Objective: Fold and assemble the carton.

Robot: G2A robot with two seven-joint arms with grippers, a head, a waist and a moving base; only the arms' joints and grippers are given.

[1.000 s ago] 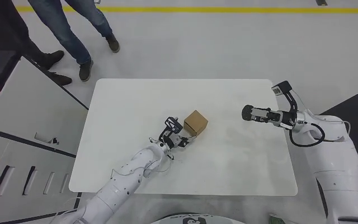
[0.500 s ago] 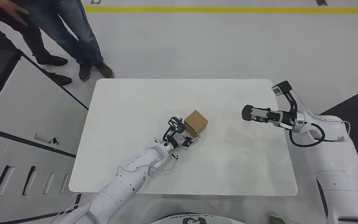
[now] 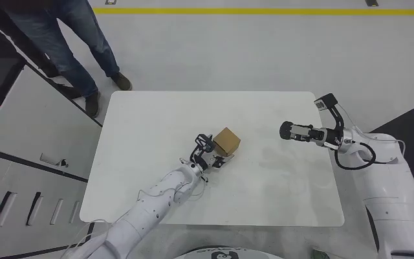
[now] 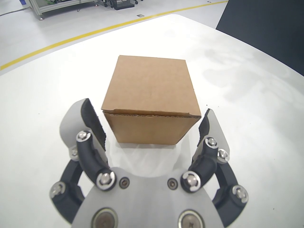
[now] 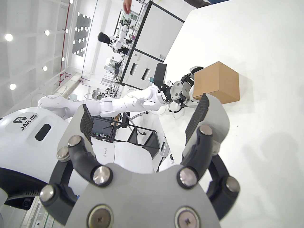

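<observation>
Top view has the carton (image 3: pixel 226 141) sitting near the middle of the desk (image 3: pixel 155 123) as a closed little cube. I'd say the folding is pretty much done: every face I can see is squared up and no flaps are sticking out. The left tool (image 3: pixel 207 153) is parked just beside the carton's near corner, jaws spread wide and not clamped on anything. The right tool (image 3: pixel 286 130) hangs well apart over the desk's right side, also spread wide and empty. What's left is probably just a final press or check of the lid, and the bottom is hidden, so I can't tell if that's tucked. Left wrist view is the handy one. It shows the raw corrugated edge of the lid running along the top of the near face, looking roughly flush, plus a pad on either side of that face with a bit of gap, which the overhead shot can't resolve. Right wrist view adds the box's other side: plain closed faces.
</observation>
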